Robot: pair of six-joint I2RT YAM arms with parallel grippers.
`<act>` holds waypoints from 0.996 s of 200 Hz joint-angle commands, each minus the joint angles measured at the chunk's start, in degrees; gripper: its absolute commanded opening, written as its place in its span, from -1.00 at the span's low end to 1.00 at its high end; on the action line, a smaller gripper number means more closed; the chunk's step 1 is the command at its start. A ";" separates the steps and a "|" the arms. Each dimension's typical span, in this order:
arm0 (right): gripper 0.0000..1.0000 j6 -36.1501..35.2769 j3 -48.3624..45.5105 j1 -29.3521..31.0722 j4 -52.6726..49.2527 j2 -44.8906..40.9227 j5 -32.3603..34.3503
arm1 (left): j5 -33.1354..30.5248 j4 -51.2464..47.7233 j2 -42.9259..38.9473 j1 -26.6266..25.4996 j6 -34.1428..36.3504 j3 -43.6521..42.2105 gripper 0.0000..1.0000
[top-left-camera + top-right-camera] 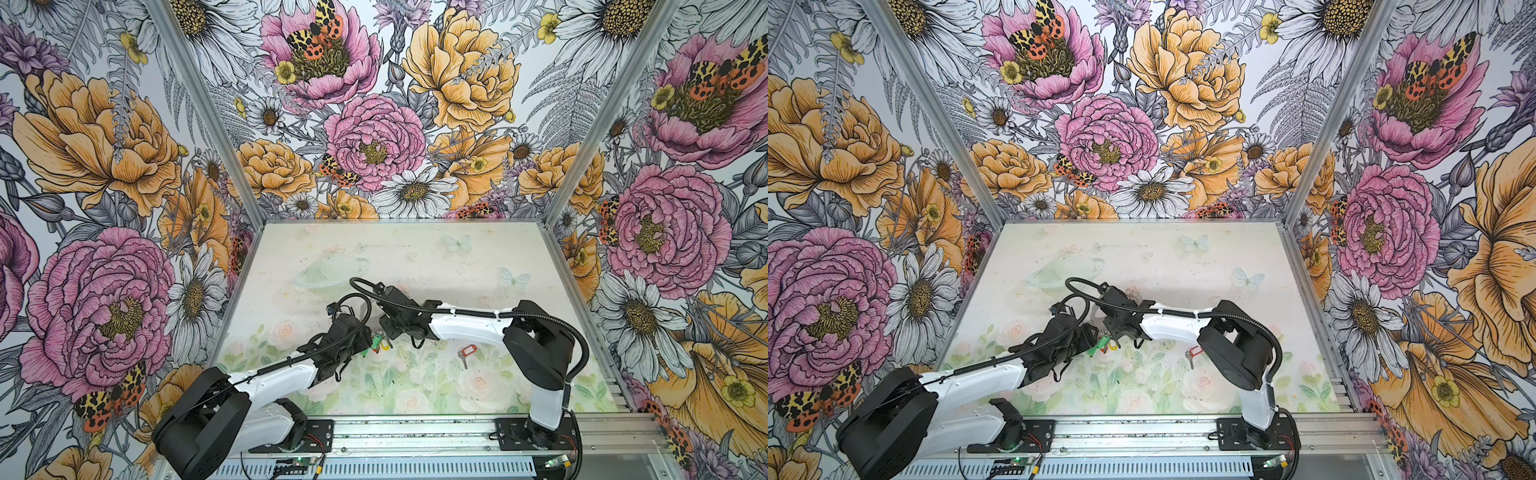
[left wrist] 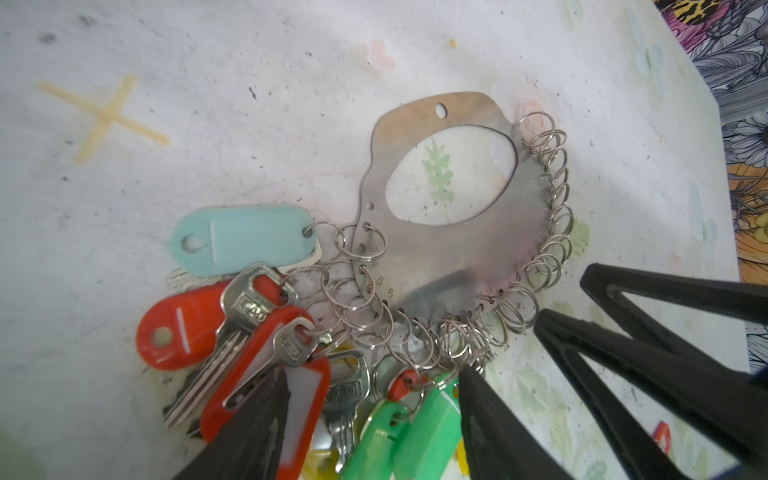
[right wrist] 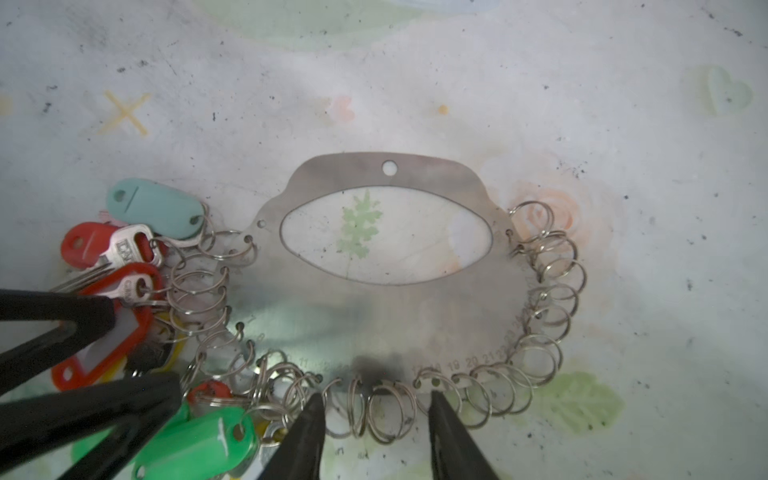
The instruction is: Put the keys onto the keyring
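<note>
My left tool point(image 2: 372, 370) is released, its jaws astride the tagged keys point(image 2: 249, 307) bunched on the keyring point(image 3: 374, 316), which lies flat on the bench point(image 3: 623, 124). My right tool point(image 3: 376, 397), also unclenched, straddles bare wire rings point(image 3: 390, 411). 1 red-tagged key point(image 1: 466, 352) lies apart.

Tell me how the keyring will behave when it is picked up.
The keyring looks like a thin flat metal plate, so it will probably stay stiff. Its wire rings hang loosely in edge holes and will likely swing. The tagged keys cluster on one side, so it may tip that way.
</note>
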 commanded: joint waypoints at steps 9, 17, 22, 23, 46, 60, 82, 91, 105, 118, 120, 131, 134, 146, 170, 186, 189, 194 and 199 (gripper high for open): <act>-0.25 -5.84 -1.59 -0.60 -0.06 -3.19 -7.18 | -0.44 -7.40 1.29 0.89 -0.84 -3.43 0.33; -0.29 -7.23 -2.26 -0.57 -0.02 -3.46 -8.17 | -0.39 -7.33 1.10 0.94 -0.81 -3.57 0.33; -0.31 -7.98 -2.76 -0.65 0.06 -3.64 -8.61 | -0.39 -7.35 1.00 0.98 -0.84 -3.66 0.33; -0.31 -8.17 -2.87 -0.65 0.09 -3.65 -8.78 | -0.35 -7.34 0.99 0.98 -0.85 -3.68 0.33; -0.37 -11.71 -4.69 -0.62 0.14 -3.68 -10.50 | -0.22 -7.42 0.52 1.31 -0.76 -3.88 0.33; -0.41 -13.26 -5.30 -0.56 0.20 -3.46 -11.57 | -0.15 -7.47 0.20 1.40 -0.67 -3.86 0.33; -0.48 -14.70 -5.53 -0.38 0.34 -3.65 -14.15 | -0.04 -7.61 0.11 1.73 -0.39 -3.92 0.33; -0.52 -14.99 -5.44 -0.06 0.46 -3.57 -14.58 | -0.04 -7.61 0.12 1.89 -0.41 -3.97 0.33; -0.55 -15.16 -5.18 0.40 0.86 -3.24 -13.66 | 0.05 -7.63 0.12 1.99 -0.32 -4.11 0.33; -0.56 -15.02 -4.92 0.61 1.09 -2.73 -12.20 | 0.13 -7.56 0.04 2.12 -0.32 -4.31 0.33; -0.56 -15.06 -4.91 0.63 1.15 -2.59 -12.06 | 0.13 -7.52 0.03 2.10 -0.32 -4.32 0.33; -0.57 -15.22 -4.58 0.61 1.21 -1.97 -11.45 | 0.21 -7.28 -0.12 2.21 -0.41 -4.53 0.33; -0.57 -15.25 -4.48 0.60 1.19 -1.82 -11.39 | 0.22 -7.27 -0.15 2.21 -0.41 -4.64 0.33; -0.60 -15.09 -4.05 0.57 1.17 -1.16 -10.47 | 0.22 -7.32 -0.31 2.29 -0.41 -4.67 0.33; -0.61 -14.64 -3.26 0.63 1.08 -0.34 -9.01 | 0.15 -7.34 -0.59 2.34 -0.41 -4.83 0.33; -0.61 -14.85 -2.85 0.60 1.19 0.12 -8.77 | 0.13 -7.27 -0.67 2.36 -0.41 -4.91 0.33; -0.61 -14.88 -2.80 0.66 1.18 0.30 -8.77 | 0.09 -7.30 -0.64 2.37 -0.41 -4.88 0.33; -0.61 -14.87 -2.71 0.61 1.18 0.51 -8.68 | 0.10 -7.29 -0.68 2.38 -0.41 -4.80 0.33; -0.61 -14.92 -2.55 0.63 1.17 0.77 -8.65 | 0.16 -7.28 -0.68 2.34 -0.41 -4.84 0.33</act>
